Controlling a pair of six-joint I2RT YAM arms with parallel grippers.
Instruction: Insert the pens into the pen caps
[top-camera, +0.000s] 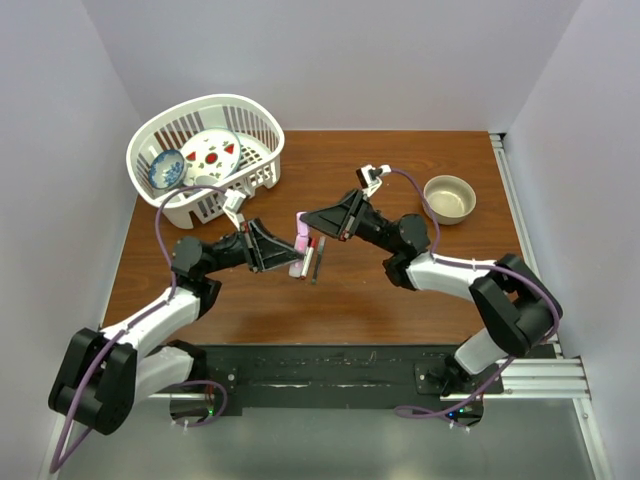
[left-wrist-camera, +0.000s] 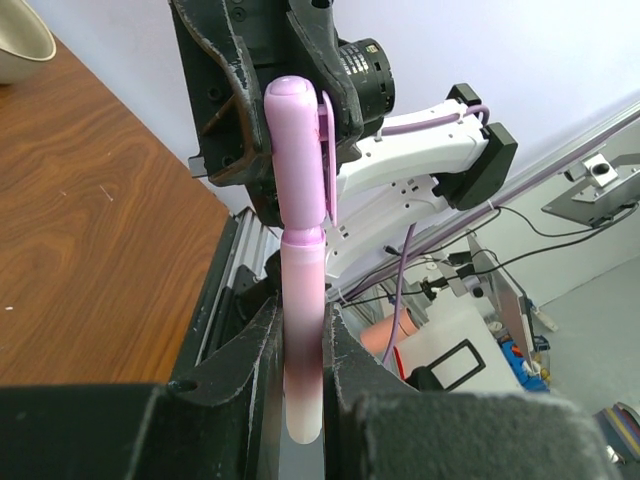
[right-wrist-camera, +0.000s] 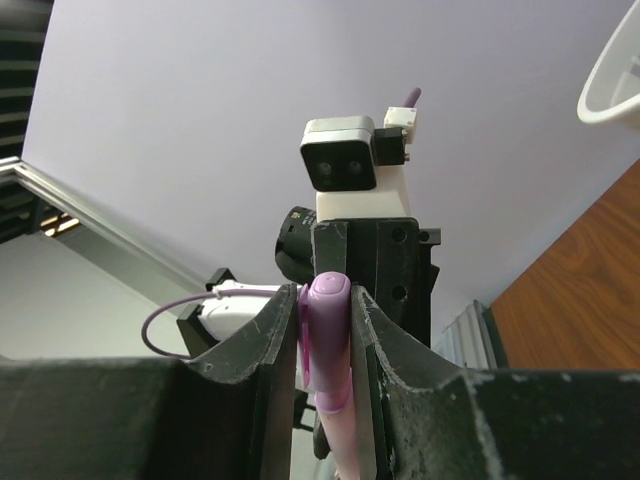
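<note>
My left jaws were clenched on the barrel of the pink pen (left-wrist-camera: 303, 340), holding it over the middle of the bench (top-camera: 360, 300), while my right jaws gripped the pink cap (right-wrist-camera: 327, 330) seated on its tip. A dark pen (top-camera: 316, 262) lay on the bench just beside them.

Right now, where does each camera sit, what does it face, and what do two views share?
Top external: above and behind, looking down on the table; both arms show.
Left wrist: by the left gripper, facing the pink pen and right arm; own fingers show.
Right wrist: by the right gripper, facing the left arm; own fingers show.
Shared: both wrist views show the pink cap.
</note>
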